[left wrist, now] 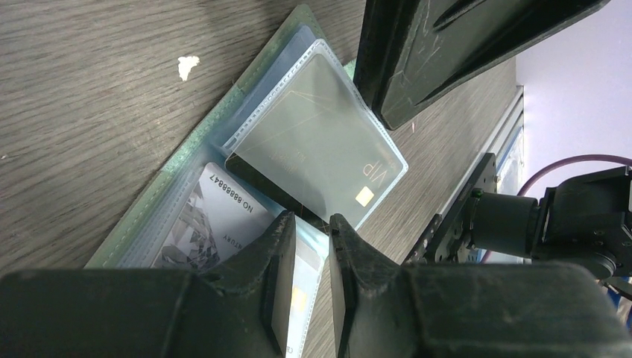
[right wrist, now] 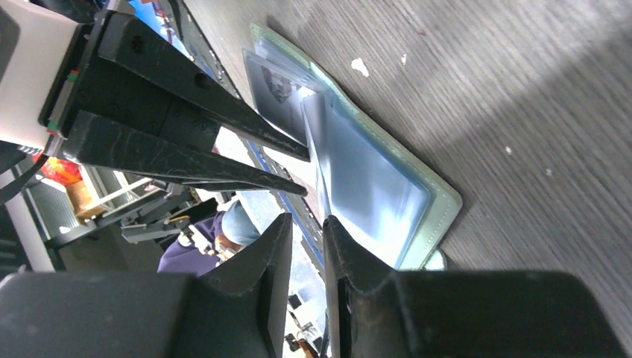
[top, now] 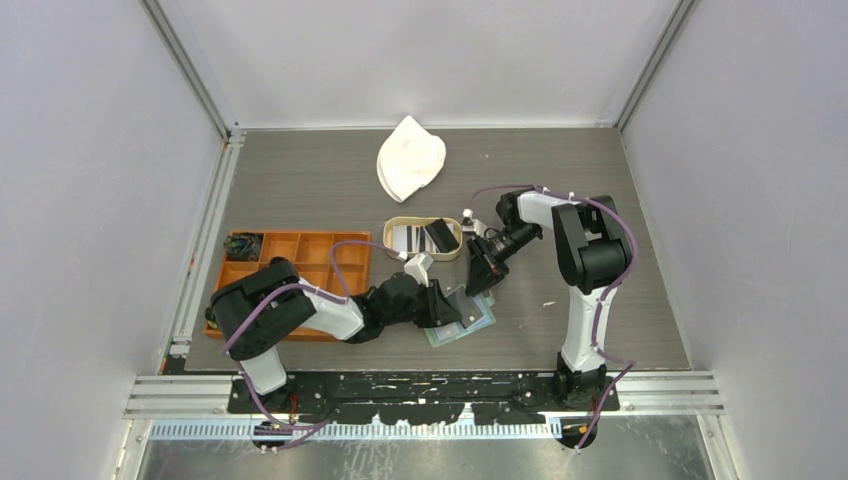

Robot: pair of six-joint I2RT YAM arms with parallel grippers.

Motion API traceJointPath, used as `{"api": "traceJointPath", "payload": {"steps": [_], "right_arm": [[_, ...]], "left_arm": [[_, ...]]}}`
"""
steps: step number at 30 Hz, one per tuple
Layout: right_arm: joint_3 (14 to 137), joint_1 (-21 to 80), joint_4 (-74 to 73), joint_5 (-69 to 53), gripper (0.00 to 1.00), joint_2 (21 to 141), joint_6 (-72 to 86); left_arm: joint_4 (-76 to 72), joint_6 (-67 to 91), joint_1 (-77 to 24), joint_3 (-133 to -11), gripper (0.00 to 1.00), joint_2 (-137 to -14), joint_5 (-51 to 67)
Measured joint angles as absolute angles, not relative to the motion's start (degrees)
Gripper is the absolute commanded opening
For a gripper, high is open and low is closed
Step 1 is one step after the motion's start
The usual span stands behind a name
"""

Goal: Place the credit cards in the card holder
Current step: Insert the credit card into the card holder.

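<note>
The sage-green card holder [top: 470, 325] lies open on the table between both arms, its clear pockets up [left wrist: 186, 160] [right wrist: 440, 216]. A black credit card [left wrist: 320, 142] marked VIP sits in a raised clear pocket, with its dark lower edge showing outside the pocket. A pale printed card [left wrist: 201, 224] fills the pocket beneath. My left gripper [left wrist: 313, 224] [top: 452, 305] has its tips at the black card's near corner, its jaws a narrow gap apart and clamping nothing. My right gripper [right wrist: 307, 221] [top: 482, 285] hovers at the holder's far side beside the pocket sheets, also narrowly open and holding nothing.
An oval tan tray [top: 395, 228] behind the holder carries more cards, one striped white [top: 412, 237] and one black [top: 440, 235]. An orange compartmented tray [top: 300, 262] stands at the left under the left arm. A white crumpled object [top: 410, 160] lies at the back.
</note>
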State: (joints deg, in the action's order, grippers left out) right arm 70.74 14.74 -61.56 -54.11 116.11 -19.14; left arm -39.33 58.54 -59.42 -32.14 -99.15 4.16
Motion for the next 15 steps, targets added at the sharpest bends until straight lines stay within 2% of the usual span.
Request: {"api": "traceJointPath", "payload": {"steps": [15], "right_arm": [[72.64,14.39,-67.70,-61.10,0.28,119.59,-23.92]], "left_arm": [[-41.76,58.59,-59.27,-31.40,0.34,-99.20,5.61]]}}
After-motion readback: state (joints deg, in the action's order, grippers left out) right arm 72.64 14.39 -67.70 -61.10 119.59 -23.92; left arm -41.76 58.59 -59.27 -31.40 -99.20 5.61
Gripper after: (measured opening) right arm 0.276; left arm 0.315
